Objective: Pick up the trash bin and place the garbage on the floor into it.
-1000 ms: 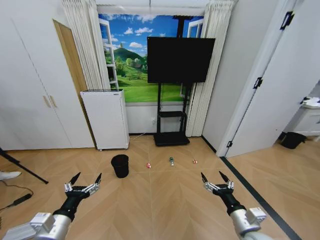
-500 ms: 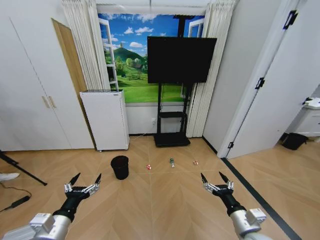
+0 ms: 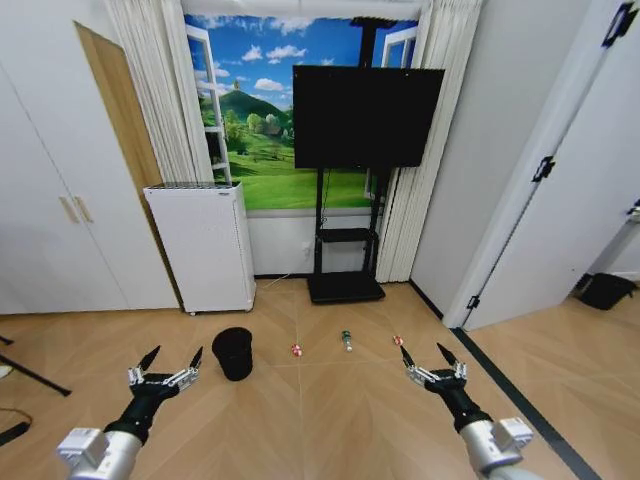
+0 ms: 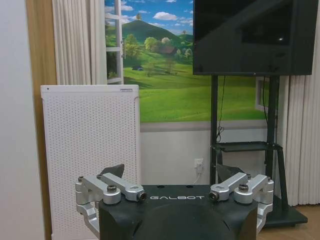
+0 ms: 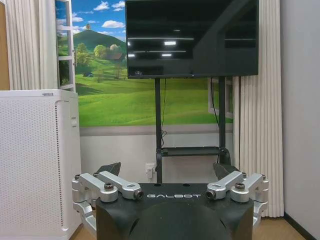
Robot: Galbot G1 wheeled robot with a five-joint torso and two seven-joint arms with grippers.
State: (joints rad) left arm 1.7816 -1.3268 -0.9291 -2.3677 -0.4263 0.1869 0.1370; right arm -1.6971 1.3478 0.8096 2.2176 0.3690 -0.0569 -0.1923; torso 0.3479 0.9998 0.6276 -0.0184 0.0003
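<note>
The trash bin [image 3: 233,353], small, black and round, stands upright on the wooden floor ahead of me, slightly left of centre. The garbage lies in a row to its right: a red-and-white wrapper [image 3: 296,350], a green bottle-like piece [image 3: 347,340] and another red-and-white wrapper [image 3: 397,341]. My left gripper [image 3: 169,358] is held out low at the left, open and empty, short of the bin. My right gripper [image 3: 431,355] is held out low at the right, open and empty, just short of the right-hand wrapper. Both open grippers [image 4: 170,172] [image 5: 167,169] also appear in the wrist views.
A white perforated appliance [image 3: 202,246] stands against the wall behind the bin. A black screen on a stand [image 3: 343,285] is behind the garbage. White cupboard doors line the left, a white door the right. A black bag [image 3: 606,290] lies far right.
The whole head view has shifted: bin, garbage, appliance and screen appear larger and nearer, so the robot has moved forward. Both grippers keep the same open pose.
</note>
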